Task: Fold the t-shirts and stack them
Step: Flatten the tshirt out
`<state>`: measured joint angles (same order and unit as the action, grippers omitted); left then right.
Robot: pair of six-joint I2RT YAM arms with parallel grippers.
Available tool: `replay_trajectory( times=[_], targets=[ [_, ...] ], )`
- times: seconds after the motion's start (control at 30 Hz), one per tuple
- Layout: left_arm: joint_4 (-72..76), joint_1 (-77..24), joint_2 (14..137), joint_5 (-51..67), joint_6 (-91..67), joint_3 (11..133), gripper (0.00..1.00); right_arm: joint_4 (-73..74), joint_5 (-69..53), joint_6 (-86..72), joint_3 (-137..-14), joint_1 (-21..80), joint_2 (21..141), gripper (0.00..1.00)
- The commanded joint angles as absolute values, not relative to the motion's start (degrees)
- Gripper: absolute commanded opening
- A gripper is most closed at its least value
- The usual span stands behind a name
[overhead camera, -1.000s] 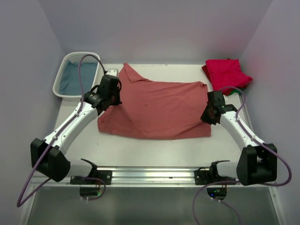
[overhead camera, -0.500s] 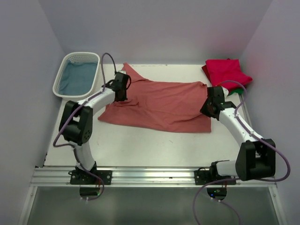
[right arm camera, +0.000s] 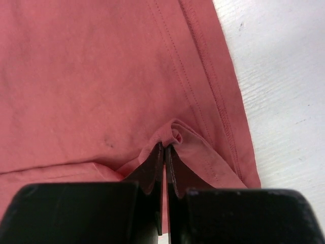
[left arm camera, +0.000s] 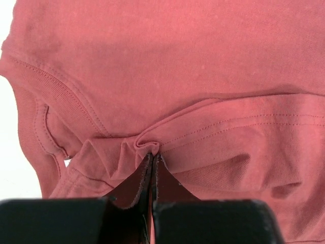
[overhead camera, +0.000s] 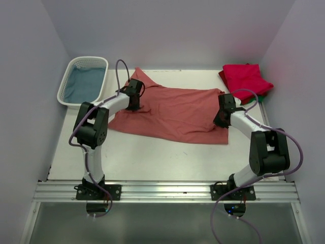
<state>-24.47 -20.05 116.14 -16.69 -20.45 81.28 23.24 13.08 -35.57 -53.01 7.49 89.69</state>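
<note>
Salmon shirt (overhead camera: 170, 114) spread mid-table (overhead camera: 152, 157), seen from above, with crimson shirt (overhead camera: 246, 79) folded at the far right corner over a sliver of green shirt (overhead camera: 260, 95) and basket (overhead camera: 63, 91) at far left. Left gripper (overhead camera: 133, 107) clamped on the spread cloth's left edge, right gripper (overhead camera: 218, 121) on its right edge. From the left wrist: fingers (left arm camera: 127, 218) pressed together on a bunched fold near a hem. From the right wrist: pinched tight on a small pucker beside the stitched hem, bare table just right

- The salmon-red t-shirt (left arm camera: 152, 61) was matt knit cloth with stitched hems.
- The table (right arm camera: 284, 76) was white, matt, faintly grained.
- The basket (overhead camera: 65, 81) was white plastic lattice.
</note>
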Motion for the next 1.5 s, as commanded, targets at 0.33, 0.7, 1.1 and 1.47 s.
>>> replay_trajectory(
  times=[0.33,0.7,1.1,1.47],
  targets=[
    [-22.1,-18.8,110.8,-20.5,-18.5,88.5,0.00,22.2,18.7,-37.2,-55.5,7.2,89.3,0.00],
    [-23.9,-18.8,107.4,-19.1,-18.8,86.7,0.00,22.1,19.0,-37.0,-52.2,7.1,85.8,0.00],
    [-36.5,-22.7,69.5,-18.4,-25.1,64.0,0.00,30.7,10.7,-34.1,-45.8,7.4,62.9,0.00],
    [-54.1,-23.2,45.6,-7.5,-31.7,59.3,0.00,48.6,1.3,-33.7,-43.6,7.6,41.9,0.00]
  ],
)
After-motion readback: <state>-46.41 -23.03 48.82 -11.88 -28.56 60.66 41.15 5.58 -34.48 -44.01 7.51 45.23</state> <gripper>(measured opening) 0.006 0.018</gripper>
